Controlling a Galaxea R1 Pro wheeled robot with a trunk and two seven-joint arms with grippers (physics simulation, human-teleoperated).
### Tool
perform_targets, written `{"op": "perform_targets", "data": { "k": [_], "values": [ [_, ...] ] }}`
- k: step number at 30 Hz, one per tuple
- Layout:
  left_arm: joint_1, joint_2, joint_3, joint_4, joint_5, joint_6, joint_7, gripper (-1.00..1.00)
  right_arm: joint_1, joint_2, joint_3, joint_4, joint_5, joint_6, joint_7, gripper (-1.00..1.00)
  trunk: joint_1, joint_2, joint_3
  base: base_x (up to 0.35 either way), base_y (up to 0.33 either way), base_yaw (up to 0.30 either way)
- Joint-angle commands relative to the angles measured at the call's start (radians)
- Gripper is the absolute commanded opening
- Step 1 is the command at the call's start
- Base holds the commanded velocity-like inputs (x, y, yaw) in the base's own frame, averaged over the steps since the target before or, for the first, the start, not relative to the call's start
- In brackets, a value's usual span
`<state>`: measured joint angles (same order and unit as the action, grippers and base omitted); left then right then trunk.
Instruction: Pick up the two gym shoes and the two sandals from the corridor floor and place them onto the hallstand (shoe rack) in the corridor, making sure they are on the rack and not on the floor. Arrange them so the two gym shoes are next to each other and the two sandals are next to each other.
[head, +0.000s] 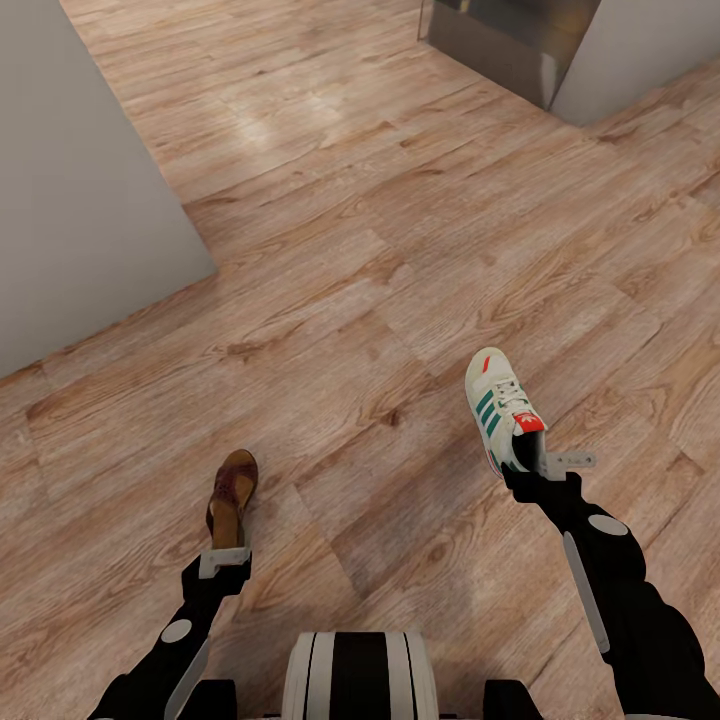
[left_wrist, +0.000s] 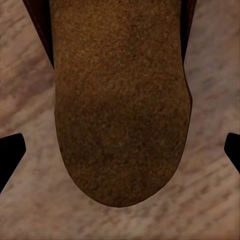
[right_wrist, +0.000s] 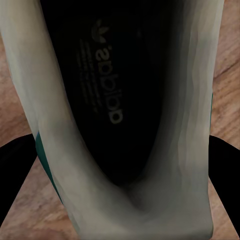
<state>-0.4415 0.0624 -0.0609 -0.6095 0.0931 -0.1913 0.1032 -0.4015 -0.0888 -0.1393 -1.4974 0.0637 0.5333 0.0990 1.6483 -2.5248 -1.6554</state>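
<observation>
Over the light wood-plank corridor floor (head: 380, 250), the left gripper (head: 224, 560) pinches a dark brown leather sandal (head: 232, 495); the right gripper (head: 545, 468) clamps a white green-striped trainer (head: 500, 405) by its heel. Racking both is left, I judge.

Sandal (head: 232, 495) left, gym shoe (head: 500, 410) right, seemingly held.

The gym shoe (head: 497, 409) at four o'clock is white with green side stripes, a red tongue tab and a black insole printed in pale grey. The sandal (head: 232, 494) at seven o'clock is dark brown, with a grainy mid-brown footbed. The corridor floor (head: 380, 250) is light brown wood-grain planking.
</observation>
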Motion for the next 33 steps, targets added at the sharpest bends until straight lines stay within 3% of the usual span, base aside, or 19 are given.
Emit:
{"op": "perform_targets", "data": {
  "k": [1,33],
  "values": [
    [0.0,0.001,-0.006,0.0,0.01,-0.004,0.006,1.0,0.0,0.0,-0.002,-0.001,0.007,0.005,0.008,-1.0,0.0,0.0,0.0,0.0,0.0,0.0],
    [0.0,0.001,-0.005,0.002,0.01,-0.004,0.006,1.0,0.0,0.0,-0.002,-0.001,0.007,0.005,0.008,-1.0,0.0,0.0,0.0,0.017,0.0,0.0]
  ]
}}
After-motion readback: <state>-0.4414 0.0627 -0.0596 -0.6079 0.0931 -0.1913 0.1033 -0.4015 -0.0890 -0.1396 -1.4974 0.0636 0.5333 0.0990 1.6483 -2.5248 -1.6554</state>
